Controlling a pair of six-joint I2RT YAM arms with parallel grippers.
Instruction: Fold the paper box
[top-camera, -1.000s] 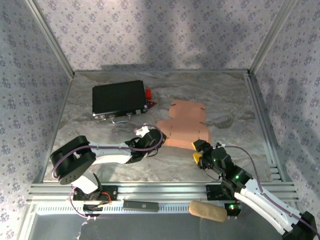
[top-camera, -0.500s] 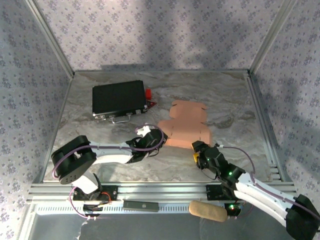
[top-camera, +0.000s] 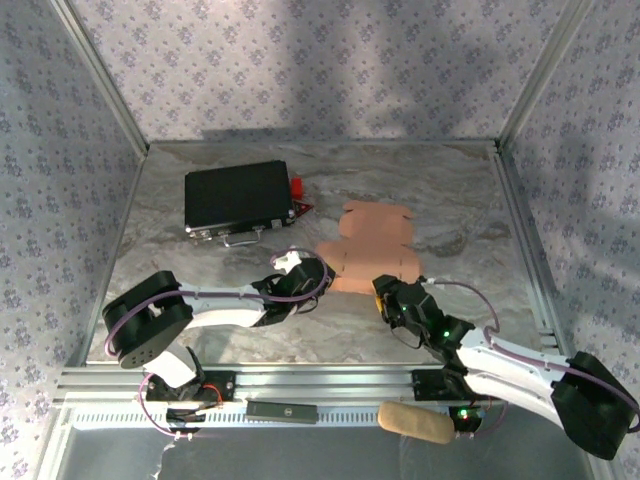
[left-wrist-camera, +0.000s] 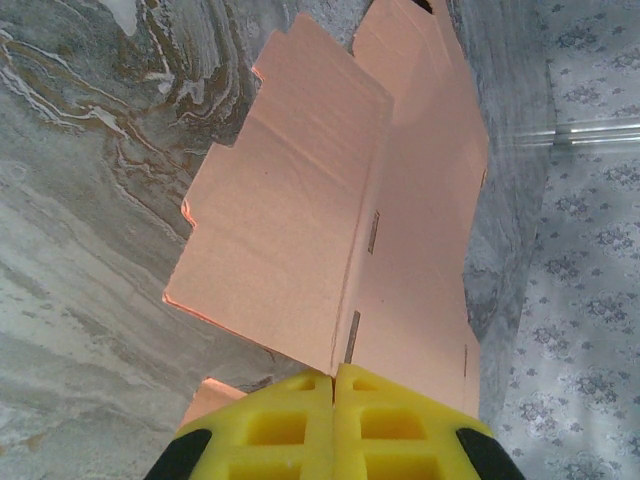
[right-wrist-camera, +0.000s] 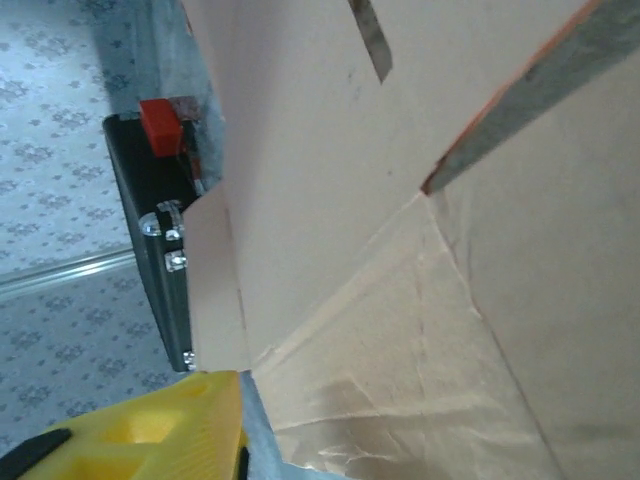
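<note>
The paper box (top-camera: 375, 245) is a flat die-cut sheet lying right of the black case (top-camera: 238, 195) and a bit nearer to me. Thin card, so I reckon it's light, floppy and easy to dent; best pinched at an edge near a crease. My left gripper (left-wrist-camera: 333, 378) has its fingers pressed together at the sheet's case-side corner, maybe nipping card, hard to say. My right gripper (top-camera: 386, 293) sits at the sheet's edge away from the case, can't tell its gap
</note>
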